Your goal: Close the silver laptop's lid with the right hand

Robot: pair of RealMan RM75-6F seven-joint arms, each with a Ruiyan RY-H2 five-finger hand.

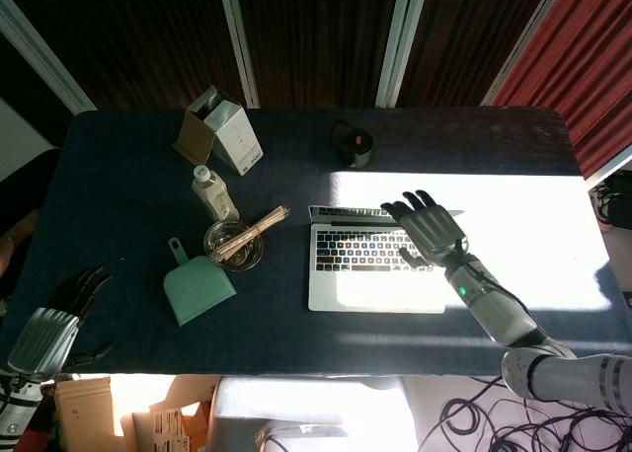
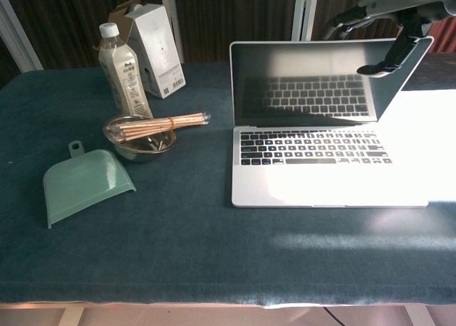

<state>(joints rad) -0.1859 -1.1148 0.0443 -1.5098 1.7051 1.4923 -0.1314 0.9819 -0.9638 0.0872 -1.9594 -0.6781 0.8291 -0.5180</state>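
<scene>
The silver laptop [image 1: 375, 269] [image 2: 324, 169] lies open on the dark table, right of centre. Its lid [image 2: 320, 80] leans forward over the keyboard, partly lowered. My right hand [image 1: 427, 227] [image 2: 395, 20] rests on the lid's top right edge, fingers spread, thumb hooked over the front of the screen. My left hand [image 1: 54, 319] hangs at the table's near left corner, fingers apart, holding nothing.
A green dustpan [image 2: 84, 183], a metal bowl of wooden sticks [image 2: 142, 135], a plastic bottle [image 2: 122, 73] and an opened white carton [image 2: 155, 48] stand left of the laptop. A small dark cup [image 1: 355, 144] sits behind it. Bright sunlight covers the right side of the table [image 1: 533, 235].
</scene>
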